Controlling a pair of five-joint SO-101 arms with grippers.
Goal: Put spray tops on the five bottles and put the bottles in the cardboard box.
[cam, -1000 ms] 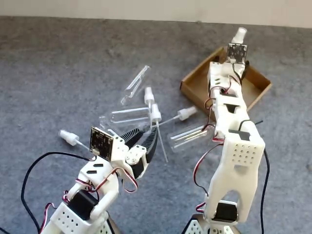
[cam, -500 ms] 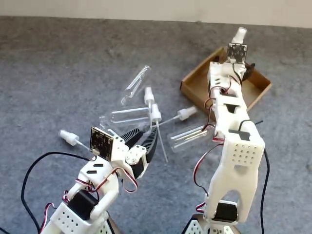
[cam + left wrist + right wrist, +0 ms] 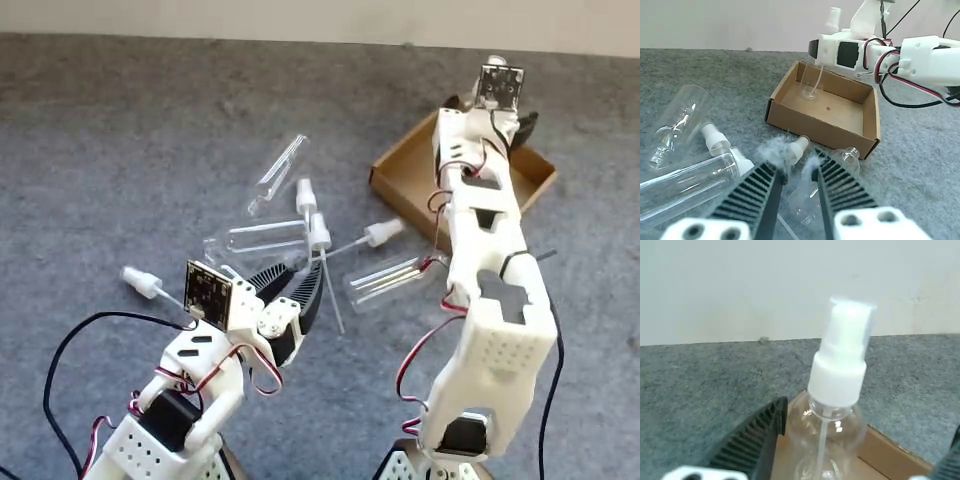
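Right arm: stretched far over the cardboard box [image 3: 398, 178]; my right gripper [image 3: 866, 421] gapes wide astride an upright capped bottle [image 3: 839, 377] standing inside.
Left arm: low, near; my left gripper [image 3: 799, 177] narrowly parted, empty, beside a loose spray top [image 3: 797, 149].
Room: bare carpet [image 3: 120, 130] far left.

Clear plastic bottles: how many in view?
4 clear plastic bottles: one stands in the brown cardboard box; three lie on the grey carpet, two left of the box, one by the right arm. A fifth may be hidden.
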